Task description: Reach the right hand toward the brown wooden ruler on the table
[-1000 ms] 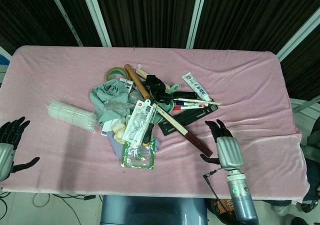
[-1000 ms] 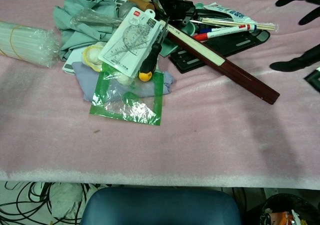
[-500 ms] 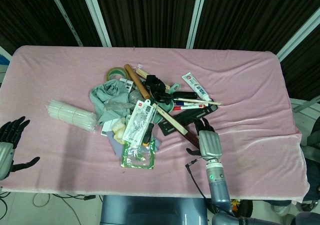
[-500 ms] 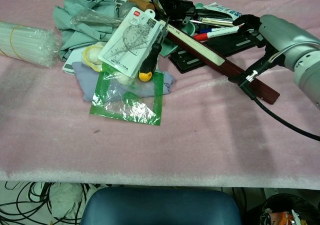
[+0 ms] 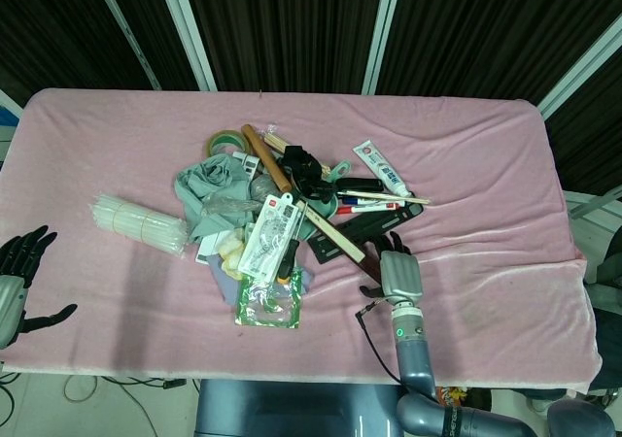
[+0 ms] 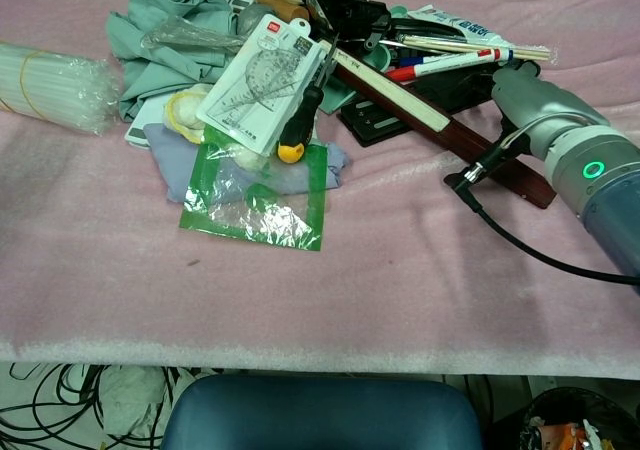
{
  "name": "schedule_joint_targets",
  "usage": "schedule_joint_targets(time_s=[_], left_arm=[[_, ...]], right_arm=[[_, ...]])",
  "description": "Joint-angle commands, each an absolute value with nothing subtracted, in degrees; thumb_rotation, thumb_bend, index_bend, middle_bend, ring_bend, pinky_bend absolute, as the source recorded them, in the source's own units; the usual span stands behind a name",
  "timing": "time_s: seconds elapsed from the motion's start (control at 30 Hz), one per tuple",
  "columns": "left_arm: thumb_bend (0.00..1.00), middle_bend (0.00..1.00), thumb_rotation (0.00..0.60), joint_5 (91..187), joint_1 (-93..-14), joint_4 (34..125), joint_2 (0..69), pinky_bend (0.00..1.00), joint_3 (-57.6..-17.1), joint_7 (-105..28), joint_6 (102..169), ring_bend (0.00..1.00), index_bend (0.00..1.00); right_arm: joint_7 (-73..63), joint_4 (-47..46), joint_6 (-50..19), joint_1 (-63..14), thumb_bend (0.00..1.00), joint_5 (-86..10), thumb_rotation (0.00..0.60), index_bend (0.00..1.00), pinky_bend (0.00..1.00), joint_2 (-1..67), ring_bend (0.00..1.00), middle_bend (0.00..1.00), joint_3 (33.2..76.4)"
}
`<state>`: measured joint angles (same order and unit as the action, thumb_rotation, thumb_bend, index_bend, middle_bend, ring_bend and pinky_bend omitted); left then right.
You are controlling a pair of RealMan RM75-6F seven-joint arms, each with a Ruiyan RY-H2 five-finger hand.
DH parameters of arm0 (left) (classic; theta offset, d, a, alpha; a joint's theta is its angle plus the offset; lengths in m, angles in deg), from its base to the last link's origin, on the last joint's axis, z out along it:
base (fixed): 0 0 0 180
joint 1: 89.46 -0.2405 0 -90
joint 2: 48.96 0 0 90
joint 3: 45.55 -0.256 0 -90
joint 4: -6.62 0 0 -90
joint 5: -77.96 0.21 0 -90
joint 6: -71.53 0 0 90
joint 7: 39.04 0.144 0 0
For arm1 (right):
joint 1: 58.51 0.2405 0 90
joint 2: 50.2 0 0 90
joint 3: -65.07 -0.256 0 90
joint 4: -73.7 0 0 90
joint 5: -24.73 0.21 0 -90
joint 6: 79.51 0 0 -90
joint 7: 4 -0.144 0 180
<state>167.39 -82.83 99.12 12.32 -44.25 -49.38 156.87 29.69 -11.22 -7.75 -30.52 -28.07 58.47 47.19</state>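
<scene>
Since one second ago the right hand point(image 5: 397, 270) has travelled from the bare cloth on the right side inward to the left, and now it lies over the near end of the brown wooden ruler point(image 6: 420, 111). Half a second ago it was already close; now the silver back of the hand covers that part of the ruler in the head view. The left hand point(image 5: 17, 262) has stayed at the left edge of the desk point(image 5: 505, 165), with its dark fingers apart and nothing in them.

The ruler lies slanted on the pink cloth. Its far end goes under the pile of stationery, beside the screwdriver point(image 6: 300, 120) and the packaged compass set point(image 6: 255, 85), and its near end points toward the robot's right side. A black flat case point(image 6: 455, 85) lies just behind it.

About the right hand, I can tell that its fingers are stretched out, because they show beyond its back in the head view; the thumb is held out to the side. I cannot tell whether it really touches the wood or only hangs above it.

To my judgement the reach is nearly complete, or complete. What is left, if anything, is a small lowering onto the ruler.
</scene>
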Motion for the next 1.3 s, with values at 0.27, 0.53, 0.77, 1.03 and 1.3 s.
schedule_joint_targets(time_s=[0.27,0.53,0.77,1.03,1.3], left_arm=[[0.00,0.00,0.600,167.37,-82.82,99.25,12.30,0.00,-44.19,-49.25,156.91,0.00,0.00],[0.00,0.00,0.600,167.19,-82.84,99.21,12.31,0.00,-43.97,-49.57,157.11,0.00,0.00],[0.00,0.00,0.600,167.44,-82.95,99.44,12.49,0.00,-44.17,-49.15,157.19,0.00,0.00],[0.00,0.00,0.600,168.01,-83.20,99.30,13.00,0.00,-44.21,-48.17,158.04,0.00,0.00],[0.00,0.00,0.600,168.26,-83.46,99.02,13.48,0.00,-44.21,-47.48,158.68,0.00,0.00]], right_arm=[[29.71,-10.61,-8.55,-30.07,0.58,-26.44,0.600,0.69,0.50,57.42,0.54,0.64,47.46],[28.95,-17.93,-6.34,-30.45,0.61,-29.33,0.600,0.72,0.52,52.95,0.57,0.67,47.10],[23.68,-29.31,-2.59,-33.42,0.62,-36.22,0.600,0.75,0.52,45.08,0.59,0.69,47.37],[17.18,-39.56,-1.02,-36.65,0.63,-41.22,0.600,0.75,0.52,37.94,0.60,0.70,48.88],[14.84,-48.12,-1.08,-37.79,0.63,-48.55,0.600,0.75,0.52,35.70,0.60,0.70,53.33]])
